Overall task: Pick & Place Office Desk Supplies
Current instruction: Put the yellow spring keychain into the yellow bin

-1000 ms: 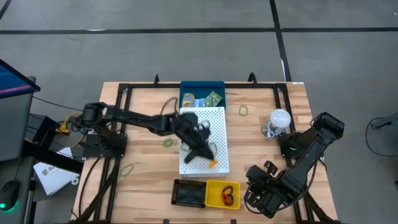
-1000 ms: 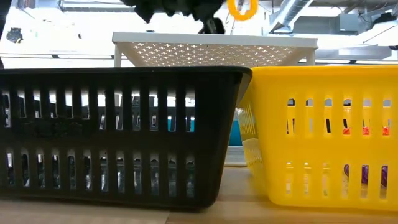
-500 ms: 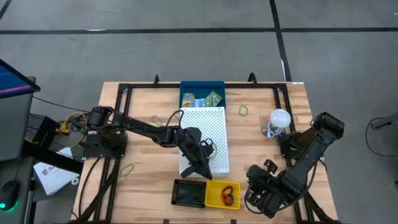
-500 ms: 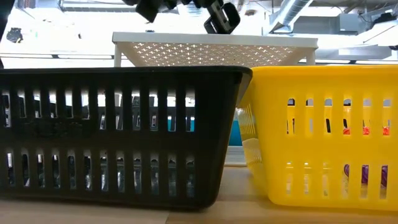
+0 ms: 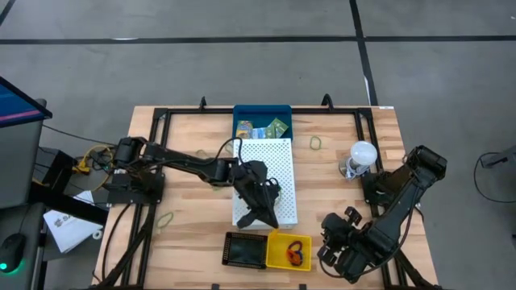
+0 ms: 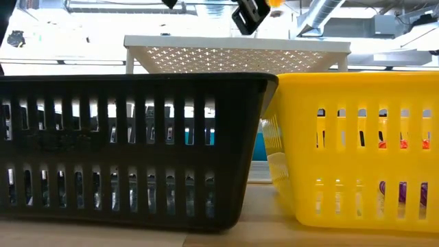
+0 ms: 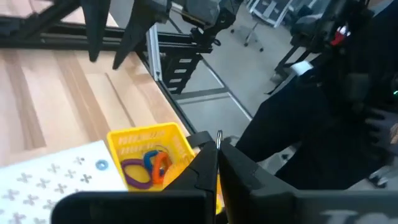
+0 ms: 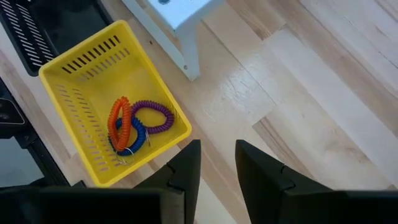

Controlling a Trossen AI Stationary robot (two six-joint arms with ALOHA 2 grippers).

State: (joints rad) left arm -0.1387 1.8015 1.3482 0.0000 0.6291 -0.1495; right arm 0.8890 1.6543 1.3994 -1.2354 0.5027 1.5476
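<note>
My left gripper [image 5: 265, 218] hangs over the near edge of the white perforated board [image 5: 274, 161], just behind the yellow basket [image 5: 279, 237]. It is shut, and an orange loop [image 6: 274, 3] shows beside its fingers at the top of the low view. Orange, blue and purple coiled loops [image 8: 134, 124] lie in the yellow basket [image 8: 74, 56]. Printed packets [image 5: 266, 127] sit in a blue tray [image 5: 262, 111] at the far side. Green loops [image 5: 316, 143] [image 5: 165, 218] lie on the wood. My right gripper [image 5: 339, 242] waits open near the right front corner. My left gripper [image 7: 217, 169] is shut on the orange loop, pinched between its two fingers, which slant down toward the near edge. The loop is lifted clear of the board. Only a small bit of it shows at the frame's top edge; which part is held cannot be told.
A black basket [image 5: 244, 250] stands left of the yellow one at the near edge. A white bulb-like object [image 5: 363, 153] stands on the right side. A black frame runs round the table. Bare wood lies between the board and my right gripper [image 8: 217, 165].
My left gripper has moved from the middle of the board toward the near edge and the yellow basket, and sits higher in the low view. The orange loop, which hung by the gripper over the board a second ago, has moved along with it.
</note>
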